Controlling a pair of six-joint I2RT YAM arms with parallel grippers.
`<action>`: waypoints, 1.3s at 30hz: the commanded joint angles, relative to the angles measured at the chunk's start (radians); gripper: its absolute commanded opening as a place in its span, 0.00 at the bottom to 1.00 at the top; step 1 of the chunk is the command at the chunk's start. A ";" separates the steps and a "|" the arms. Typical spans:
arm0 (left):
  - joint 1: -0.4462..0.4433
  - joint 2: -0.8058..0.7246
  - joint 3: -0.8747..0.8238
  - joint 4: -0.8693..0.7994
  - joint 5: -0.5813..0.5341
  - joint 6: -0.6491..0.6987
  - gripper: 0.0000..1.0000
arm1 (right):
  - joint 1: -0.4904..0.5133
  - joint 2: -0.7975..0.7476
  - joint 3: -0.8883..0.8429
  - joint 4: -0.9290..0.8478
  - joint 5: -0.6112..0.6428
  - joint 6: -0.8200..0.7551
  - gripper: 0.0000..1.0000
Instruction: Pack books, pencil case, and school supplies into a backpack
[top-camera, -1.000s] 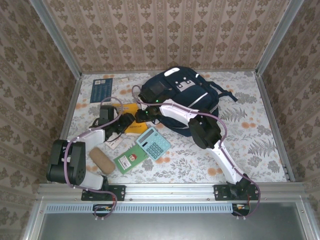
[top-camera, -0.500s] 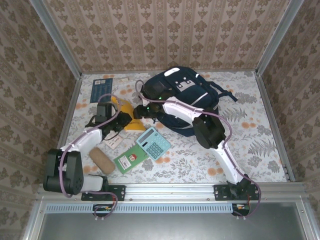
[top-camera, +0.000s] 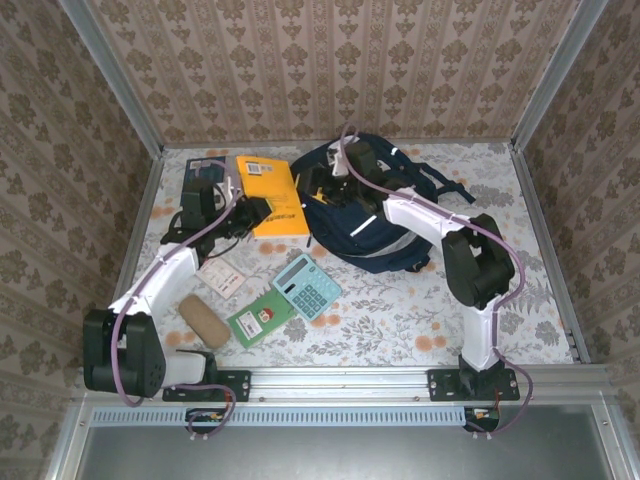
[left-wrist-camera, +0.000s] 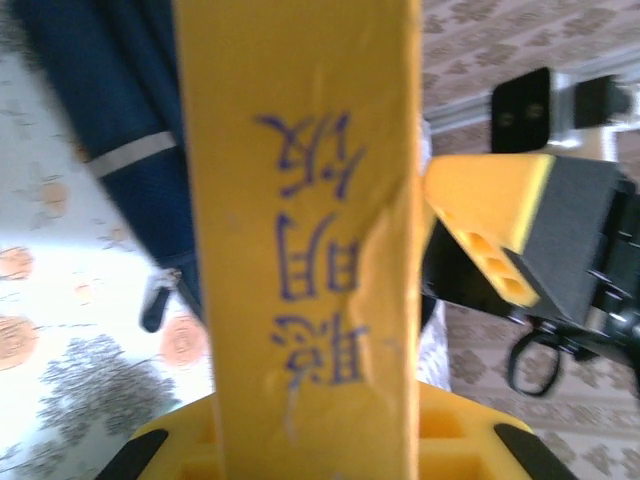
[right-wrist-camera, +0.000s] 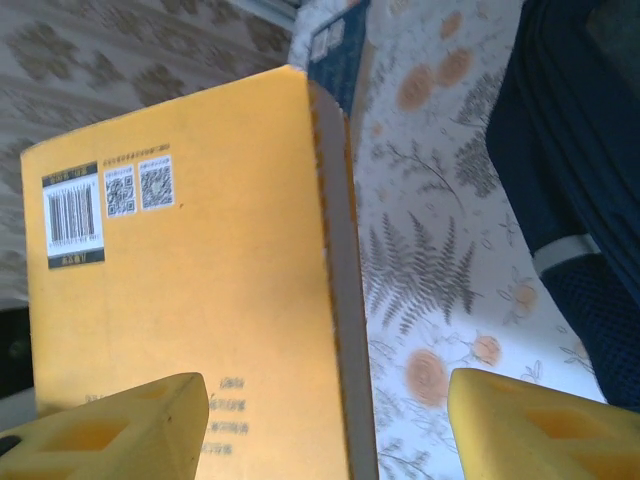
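Note:
My left gripper (top-camera: 257, 211) (left-wrist-camera: 315, 432) is shut on the spine edge of the orange-yellow book (top-camera: 272, 192) (left-wrist-camera: 300, 200), which it holds off the table, left of the navy backpack (top-camera: 375, 205) (left-wrist-camera: 100, 90). The right gripper (top-camera: 323, 190) (right-wrist-camera: 330, 430) hangs open by the backpack's left edge. The book's barcode cover (right-wrist-camera: 190, 280) lies just ahead of its fingers, apart from them. On the table rest the teal calculator (top-camera: 307, 285), the green book (top-camera: 262, 318), the tan pencil case (top-camera: 203, 320) and a white card (top-camera: 222, 280). The dark blue book (top-camera: 203, 178) (right-wrist-camera: 335, 45) lies at the back left, partly under my left arm.
Patterned walls close in the back and both sides. A metal rail (top-camera: 340, 378) runs along the near edge. Bare floral tabletop (top-camera: 500, 290) lies to the right of the backpack.
The left gripper closed on the orange-yellow book and lifted it up and back. The right gripper opened, left the book and drew back to the backpack's left edge.

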 joint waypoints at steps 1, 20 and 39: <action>-0.007 0.011 0.073 0.176 0.155 -0.039 0.00 | -0.007 -0.040 -0.053 0.169 -0.113 0.111 0.66; -0.089 0.084 0.139 0.192 0.233 -0.036 0.00 | -0.028 -0.052 -0.179 0.621 -0.290 0.419 0.52; -0.174 0.134 0.302 -0.189 0.044 0.197 0.63 | -0.150 -0.398 -0.475 0.427 -0.121 0.277 0.00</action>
